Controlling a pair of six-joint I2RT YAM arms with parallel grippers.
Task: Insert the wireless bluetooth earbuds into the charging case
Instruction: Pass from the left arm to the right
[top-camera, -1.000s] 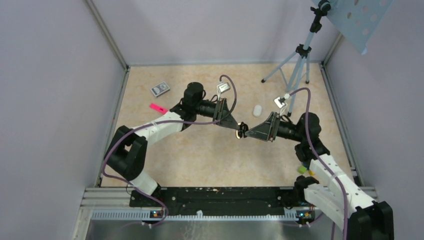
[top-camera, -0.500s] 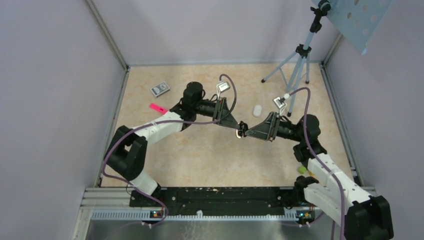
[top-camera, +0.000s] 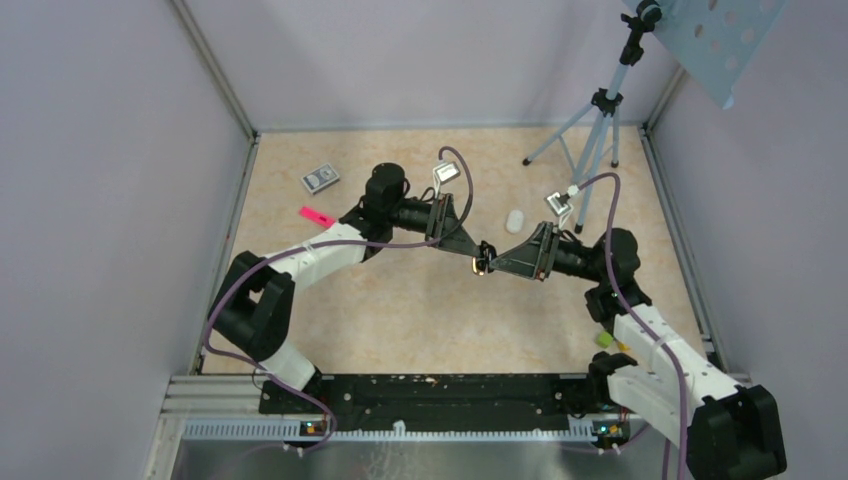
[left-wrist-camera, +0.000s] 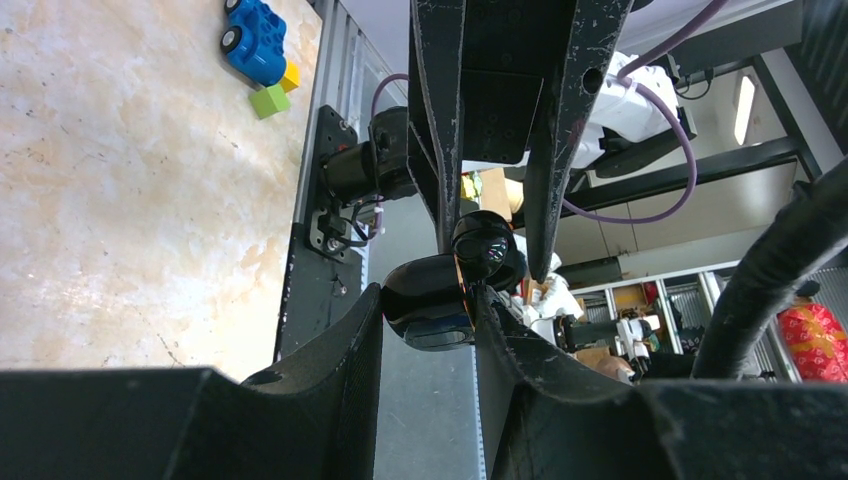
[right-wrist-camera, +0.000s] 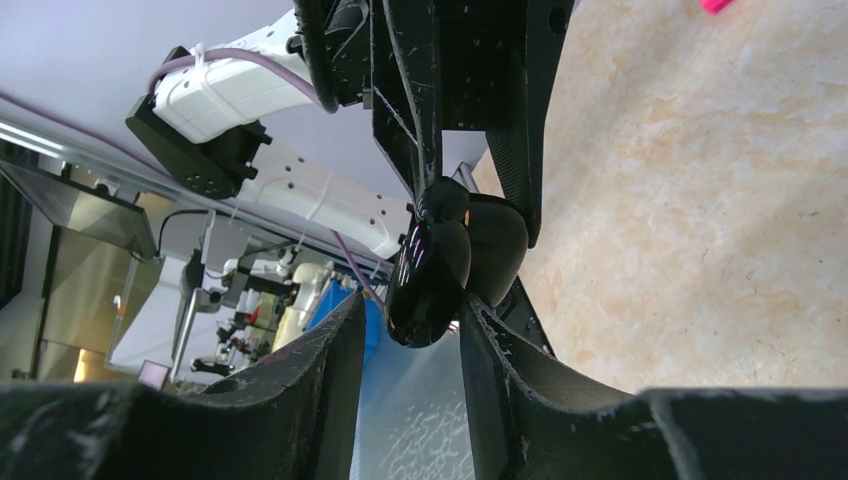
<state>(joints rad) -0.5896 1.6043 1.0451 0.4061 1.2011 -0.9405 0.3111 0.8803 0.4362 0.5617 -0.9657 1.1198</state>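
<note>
— Where's the charging case (top-camera: 483, 261)?
— Up off the table (top-camera: 400, 310), hanging between the two arms, its two black halves hinged apart.
— And the claws?
— The left gripper (left-wrist-camera: 424, 305) is clamped on one half and the right gripper (right-wrist-camera: 410, 310) is closing on the other. A white pill-shaped object (top-camera: 514, 220) lies on the table just beyond.

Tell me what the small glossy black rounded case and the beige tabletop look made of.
Small glossy black rounded charging case: likely hard plastic with a polished finish; it mirrors bright highlights. Beige mottled tabletop: marble-look surface, possibly laminate or vinyl; veined pattern, real stone unconfirmed.
</note>
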